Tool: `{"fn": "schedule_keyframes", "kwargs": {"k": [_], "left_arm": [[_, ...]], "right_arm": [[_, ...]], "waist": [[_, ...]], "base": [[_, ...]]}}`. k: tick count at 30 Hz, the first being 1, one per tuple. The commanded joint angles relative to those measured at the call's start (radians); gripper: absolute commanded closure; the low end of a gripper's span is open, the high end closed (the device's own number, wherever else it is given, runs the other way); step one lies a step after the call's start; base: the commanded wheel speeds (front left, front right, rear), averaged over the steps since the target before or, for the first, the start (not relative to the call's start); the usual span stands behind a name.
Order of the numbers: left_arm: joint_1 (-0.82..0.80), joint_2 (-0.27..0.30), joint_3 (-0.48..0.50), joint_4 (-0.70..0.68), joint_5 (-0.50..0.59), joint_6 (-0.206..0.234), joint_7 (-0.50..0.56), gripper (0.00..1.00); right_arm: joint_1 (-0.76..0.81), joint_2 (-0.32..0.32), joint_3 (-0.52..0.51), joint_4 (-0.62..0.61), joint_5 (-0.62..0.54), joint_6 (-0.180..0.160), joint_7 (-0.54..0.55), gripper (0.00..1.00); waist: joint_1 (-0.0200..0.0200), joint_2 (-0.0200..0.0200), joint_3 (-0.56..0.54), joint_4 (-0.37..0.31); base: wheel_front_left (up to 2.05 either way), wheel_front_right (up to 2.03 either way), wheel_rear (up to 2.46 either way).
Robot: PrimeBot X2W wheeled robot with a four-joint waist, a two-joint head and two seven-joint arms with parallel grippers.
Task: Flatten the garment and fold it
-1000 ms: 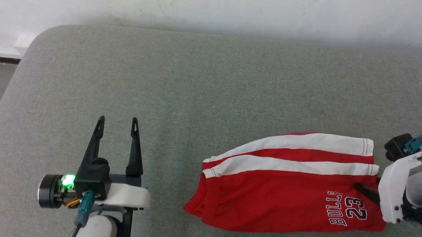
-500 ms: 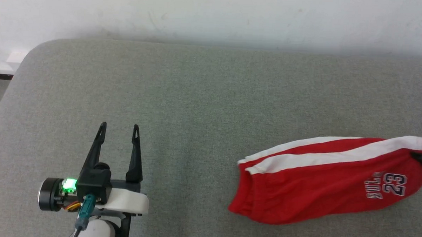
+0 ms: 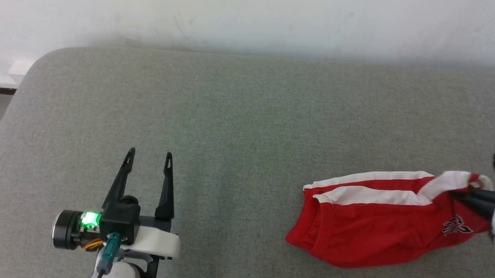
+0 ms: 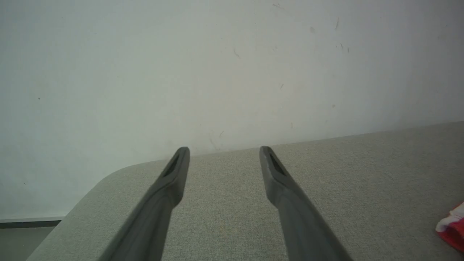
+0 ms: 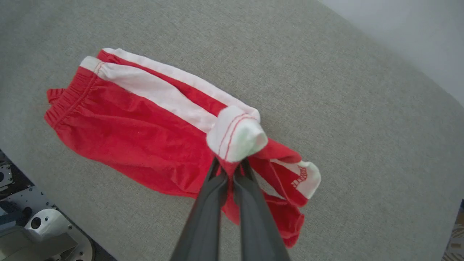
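The red shorts [image 3: 376, 226] with white side stripes lie on the grey padded table at the lower right, waistband toward the left. My right gripper [image 3: 461, 196] is shut on the white-trimmed leg hem at the right end and holds it raised and bunched. In the right wrist view the same gripper [image 5: 229, 167] pinches the hem, and the shorts [image 5: 137, 127] trail away to the upper left. The logo is crumpled beside the pinch. My left gripper [image 3: 149, 154] stands open over bare table at the lower left, far from the fabric; the left wrist view shows its gripper [image 4: 223, 149] with nothing between the fingers.
The grey table [image 3: 231, 126] runs back to a white wall [image 3: 251, 20], with a rounded corner at the far left. A red and white tip of the shorts [image 4: 453, 228] shows at the left wrist view's right edge. Robot base metal [image 5: 32, 224] sits beyond the table's near edge.
My right gripper has drawn the hem of the shorts to the right and lifted it, so the cloth slid right and bunched. The left gripper stays open. The head camera has shifted.
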Motion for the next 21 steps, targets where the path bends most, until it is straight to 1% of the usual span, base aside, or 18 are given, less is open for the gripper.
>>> {"fn": "schedule_keyframes", "kwargs": {"k": [1, 4, 6, 10, 12, 15, 17, 21], "left_arm": [[0.002, -0.004, -0.003, 0.001, 0.013, -0.006, -0.005, 0.00], [-0.010, -0.009, -0.009, -0.002, 0.015, -0.003, -0.005, 0.00], [-0.019, -0.013, -0.015, -0.003, 0.016, -0.003, -0.005, 0.00], [-0.038, -0.022, -0.022, 0.000, 0.013, -0.003, -0.005, 0.00], [-0.048, -0.028, -0.025, 0.000, 0.010, -0.002, -0.005, 0.00], [-0.062, -0.036, -0.029, 0.002, 0.007, -0.002, -0.005, 0.00], [-0.070, -0.040, -0.030, 0.004, 0.006, -0.003, -0.005, 0.00], [-0.077, -0.046, -0.029, 0.011, 0.005, 0.000, -0.005, 0.00]], "right_arm": [[-0.002, 0.015, 0.001, -0.034, -0.012, -0.001, 0.010, 1.00], [-0.040, 0.052, 0.027, -0.133, -0.038, -0.001, 0.050, 1.00], [-0.078, 0.085, 0.066, -0.180, -0.062, -0.001, 0.091, 1.00], [-0.173, 0.170, 0.177, -0.206, -0.097, -0.001, 0.156, 1.00], [-0.219, 0.213, 0.243, -0.182, -0.111, -0.001, 0.177, 1.00], [-0.276, 0.266, 0.341, -0.106, -0.123, -0.001, 0.200, 1.00], [-0.310, 0.285, 0.414, -0.041, -0.144, -0.001, 0.207, 1.00], [-0.348, 0.325, 0.531, 0.101, -0.137, -0.001, 0.186, 1.00]], "waist": [[0.0000, -0.0001, 0.009, 0.008], [0.0000, -0.0001, 0.027, 0.021], [0.0000, -0.0001, 0.039, 0.031], [0.0000, -0.0001, 0.067, 0.056], [0.0000, -0.0001, 0.082, 0.070], [0.0000, -0.0001, 0.101, 0.090], [0.0000, -0.0001, 0.112, 0.102], [0.0000, -0.0001, 0.121, 0.112]], "base": [[0.00, 0.00, 0.00], [0.00, 0.00, 0.00], [0.00, 0.00, 0.00], [0.00, 0.00, 0.00], [0.00, 0.00, 0.00], [0.00, 0.00, 0.00], [0.00, 0.00, 0.00], [0.00, 0.00, 0.00]]}}
